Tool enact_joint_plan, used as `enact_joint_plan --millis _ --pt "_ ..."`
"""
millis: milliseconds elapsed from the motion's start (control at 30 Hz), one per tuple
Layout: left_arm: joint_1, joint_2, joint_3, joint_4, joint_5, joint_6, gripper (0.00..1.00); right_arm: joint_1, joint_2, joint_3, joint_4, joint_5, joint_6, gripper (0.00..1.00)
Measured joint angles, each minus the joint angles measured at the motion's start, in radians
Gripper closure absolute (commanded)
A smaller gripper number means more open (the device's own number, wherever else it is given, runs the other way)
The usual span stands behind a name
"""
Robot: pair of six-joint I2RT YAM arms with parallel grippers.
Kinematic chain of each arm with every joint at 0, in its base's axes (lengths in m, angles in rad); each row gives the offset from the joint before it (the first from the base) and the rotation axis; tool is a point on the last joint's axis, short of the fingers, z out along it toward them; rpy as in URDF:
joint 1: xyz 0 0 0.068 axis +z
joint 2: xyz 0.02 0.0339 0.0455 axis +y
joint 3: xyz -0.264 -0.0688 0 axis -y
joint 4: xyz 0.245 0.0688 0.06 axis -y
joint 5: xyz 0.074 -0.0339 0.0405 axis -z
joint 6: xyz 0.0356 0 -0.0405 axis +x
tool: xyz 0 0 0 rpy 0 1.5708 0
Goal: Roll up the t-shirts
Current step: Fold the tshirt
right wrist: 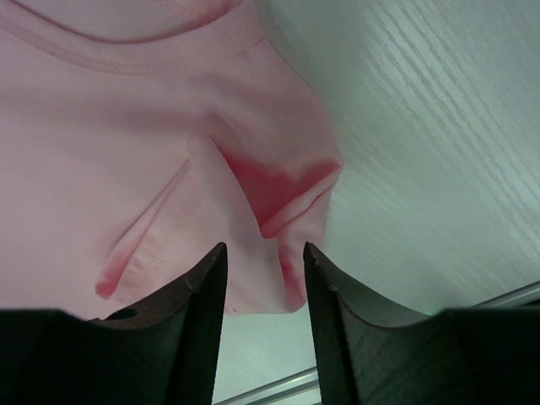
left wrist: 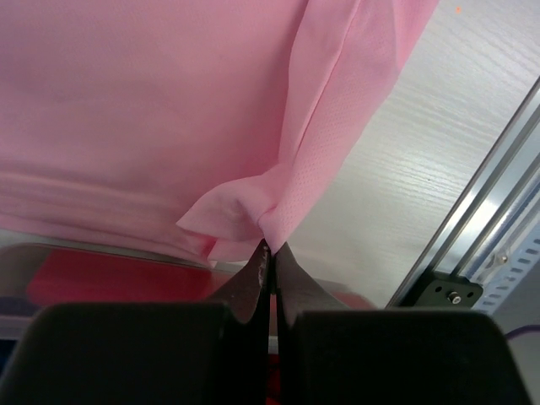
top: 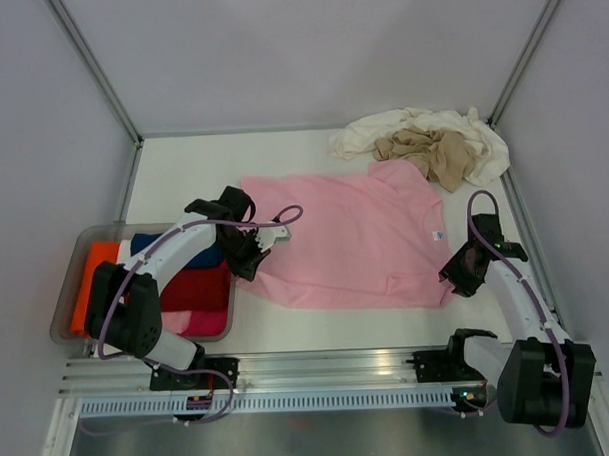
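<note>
Progress well along: several of the t-shirts rolled already. Spread flat at mid-table, unrolled, light pink t-shirt (top: 355, 241). Heaped in the far right corner, cream-white t-shirt (top: 366, 136) with tan-beige t-shirt (top: 432, 153) crumpled on it. Clenched on a bunched fold at the pink cloth's left edge, just beside the clear tray (top: 63, 296): left gripper (left wrist: 268, 246). Poised at the pink shirt's near right corner, by a sleeve, jaws apart and grasping nothing: right gripper (right wrist: 263, 249). Remaining, by judgement: three more rolls.
</note>
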Motion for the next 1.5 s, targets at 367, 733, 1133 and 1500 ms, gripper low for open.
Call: enact_joint_plan --millis 367,733,1133,1500 --pt "0.000 0.014 -0.005 -0.074 0.000 -0.020 0.98 0.000 0.119 0.058 -0.029 -0.064 -0.024 0.53" --pt "0.000 0.033 0.014 -0.121 -0.005 -0.030 0.98 0.000 0.151 0.041 -0.038 -0.040 -0.027 1.00" --pt "0.019 0.146 0.155 -0.077 -0.146 -0.121 0.98 0.012 0.144 0.192 0.044 0.025 -0.114 1.00" --pt "0.011 0.215 0.190 -0.034 -0.206 -0.150 0.98 0.037 0.269 0.223 0.255 -0.041 -0.198 1.00"
